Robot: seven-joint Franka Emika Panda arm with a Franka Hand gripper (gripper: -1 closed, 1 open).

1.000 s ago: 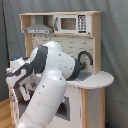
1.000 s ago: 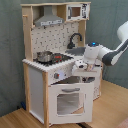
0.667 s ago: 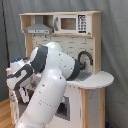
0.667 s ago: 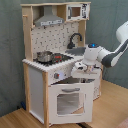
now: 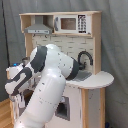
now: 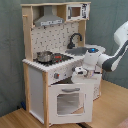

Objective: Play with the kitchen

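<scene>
The kitchen [image 6: 37,82] is a tall white and light-wood toy with a grey hood [image 6: 50,20], a small microwave [image 6: 75,11], a black faucet [image 6: 74,39] over a grey sink [image 6: 80,50], and a white oven door [image 6: 67,100]. In the second exterior view my gripper [image 6: 79,74] is reaching down behind the open oven door, beside the knobs [image 6: 55,76]. In the first exterior view the kitchen [image 5: 92,30] stands behind my white arm [image 5: 50,85], which hides its front and the stovetop.
A silver pot [image 6: 44,56] sits on the black-red stovetop [image 6: 59,58]. A grey curtain [image 6: 107,20] hangs behind the kitchen. The wooden floor [image 6: 112,112] extends to the second exterior view's right of the oven door.
My hand has sunk slightly behind the open oven door. The kitchen itself looks unchanged.
</scene>
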